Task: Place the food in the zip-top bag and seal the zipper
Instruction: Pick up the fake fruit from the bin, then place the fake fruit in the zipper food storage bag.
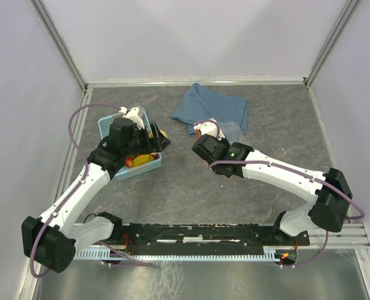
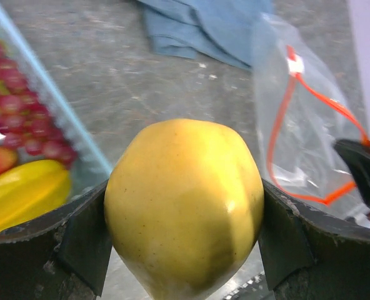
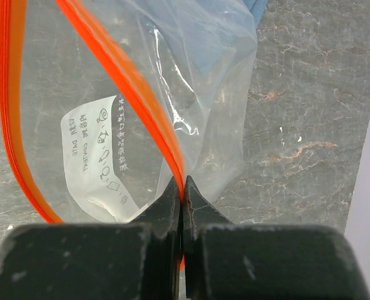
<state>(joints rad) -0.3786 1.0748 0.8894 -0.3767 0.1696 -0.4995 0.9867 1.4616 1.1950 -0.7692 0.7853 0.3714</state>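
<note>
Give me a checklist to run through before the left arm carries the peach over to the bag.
1. Grip of the left fingers on the peach: ok, clamped from both sides.
2. Pinch of the right fingers on the zipper: ok.
3. Mouth of the bag open: ok, the strip loops apart.
4. Peach above the mouth: not ok, it is by the basket, with the bag off to the side.
5. Mouth wide enough for the peach: cannot tell.
</note>
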